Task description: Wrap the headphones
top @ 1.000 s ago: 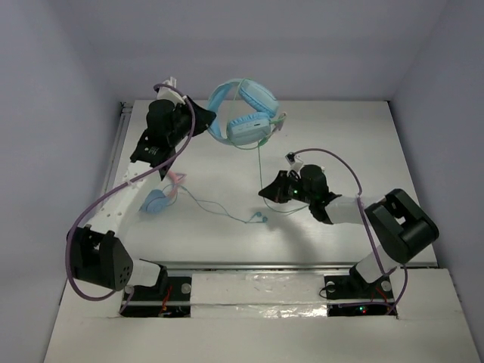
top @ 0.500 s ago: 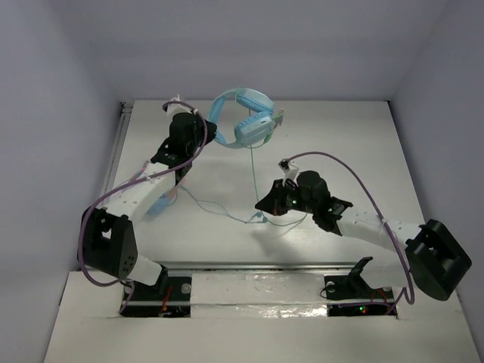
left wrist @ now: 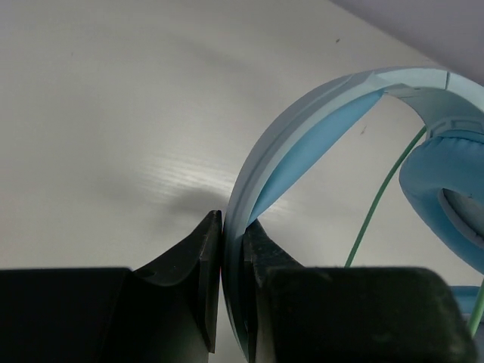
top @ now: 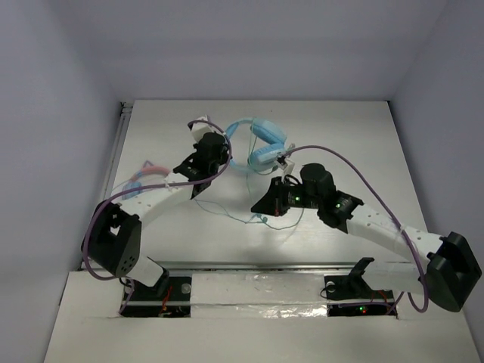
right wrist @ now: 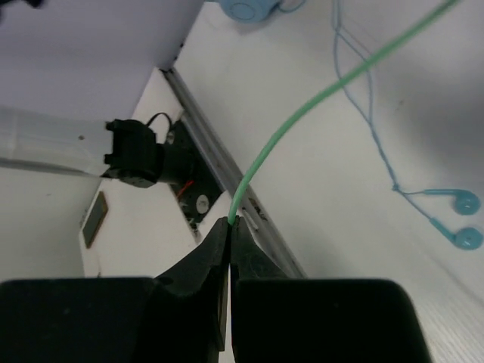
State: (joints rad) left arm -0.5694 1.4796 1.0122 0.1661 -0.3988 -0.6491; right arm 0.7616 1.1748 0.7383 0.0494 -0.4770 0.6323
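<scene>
Toward the far middle of the table [top: 363,136], we see the light blue headphones [top: 262,145] gripped by the left gripper [top: 225,148]. Its jaws are drawn narrow on the padded headband [left wrist: 302,128]: in the left wrist view one finger [left wrist: 198,261] bears on the band's outer face and the other on its inner padding. One oval ear cup [left wrist: 446,189] shows at the right edge of that view, and the thin green cable [left wrist: 374,215] runs beside it. The right gripper [top: 259,205] sits nearer the arm bases, and its jaws are pinched closed on the green cable, which rises taut from the fingertips [right wrist: 229,224] in the right wrist view. Below it, small earbuds [right wrist: 465,202] on a pale wire lie on the table. A second blue headset [top: 134,186] with a pink band lies at the table's left side, partly covered by the left arm. We cannot tell whether the ear cups touch the table.
</scene>
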